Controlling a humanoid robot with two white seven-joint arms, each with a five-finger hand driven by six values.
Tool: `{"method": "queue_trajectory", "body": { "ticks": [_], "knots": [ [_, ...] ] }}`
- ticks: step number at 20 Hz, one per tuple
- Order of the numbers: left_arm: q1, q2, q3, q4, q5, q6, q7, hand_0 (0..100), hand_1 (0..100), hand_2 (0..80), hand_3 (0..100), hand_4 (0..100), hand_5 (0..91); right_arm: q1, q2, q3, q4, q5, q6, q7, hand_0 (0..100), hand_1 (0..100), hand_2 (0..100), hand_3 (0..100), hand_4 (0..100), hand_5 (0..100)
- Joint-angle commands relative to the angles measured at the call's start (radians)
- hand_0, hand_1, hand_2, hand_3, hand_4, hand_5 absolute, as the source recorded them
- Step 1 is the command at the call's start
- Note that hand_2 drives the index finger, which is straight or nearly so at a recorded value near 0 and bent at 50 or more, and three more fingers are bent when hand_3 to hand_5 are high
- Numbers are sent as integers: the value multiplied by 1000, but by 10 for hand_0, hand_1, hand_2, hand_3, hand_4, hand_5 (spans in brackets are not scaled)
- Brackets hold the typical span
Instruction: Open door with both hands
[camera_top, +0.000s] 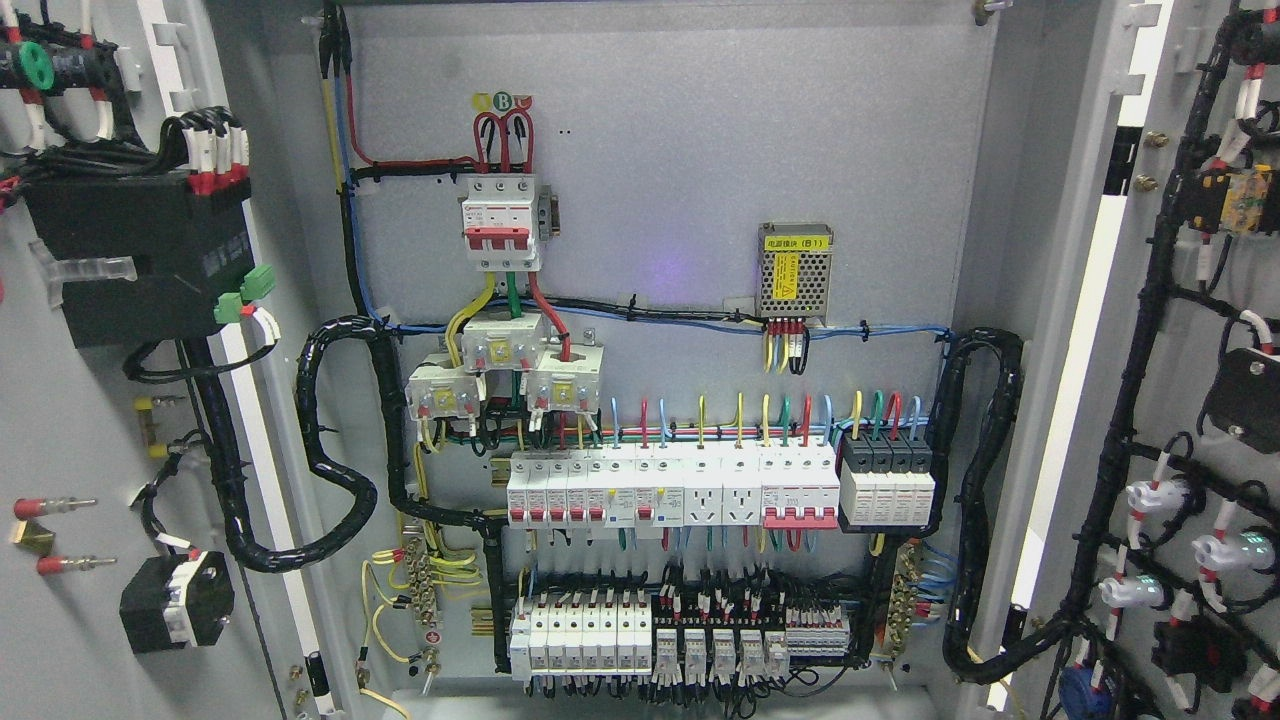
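A grey electrical cabinet (680, 120) fills the head view, standing wide open; its two door leaves are swung out toward the camera, the left door (60, 420) filling the left edge and the right door (1180, 300) the right edge, so their inner faces show. Each leaf stands upright with its long axis vertical, hinged at the cabinet's outer sides; the free edges point out toward the viewer. By how they lie, the opening looks done or nearly so.

Neither robot hand nor arm is in view, so the state of the fingers cannot be told.

On the back panel sit a red-and-white main breaker (500, 225) near the top, a small perforated power supply (795, 268) to its right, a long row of white breakers (670, 488) across the middle, and a lower row of breakers and relays (680, 640) beneath; black corrugated looms (335, 470) run from the panel to both doors.

Risks, as a judgement: pushing either leaf further could strain or pinch those looms at the hinge side; a hand coming back in unseen might catch the black box (140, 260) on the left door, the lamp backs (1150, 495) on the right door, or bare terminals; a released leaf could swing back.
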Motion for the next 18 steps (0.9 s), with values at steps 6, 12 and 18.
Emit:
{"method": "queue_trajectory", "body": {
  "ticks": [6, 12, 18],
  "knots": [
    [35, 33, 113, 3, 56, -357, -2, 0, 0, 0, 0, 30, 0, 4, -6, -63, 30, -24, 0, 0, 107, 0, 0, 0, 0, 0],
    [38, 33, 172, 9, 82, -360, -2, 0, 0, 0, 0, 30, 0, 13, 0, -95, 45, -27, -5, 0, 107, 0, 0, 0, 0, 0],
    [38, 37, 235, 38, 118, -359, -2, 0, 0, 0, 0, 30, 0, 24, 3, -111, 64, -27, -11, 0, 107, 0, 0, 0, 0, 0]
  ]
}}
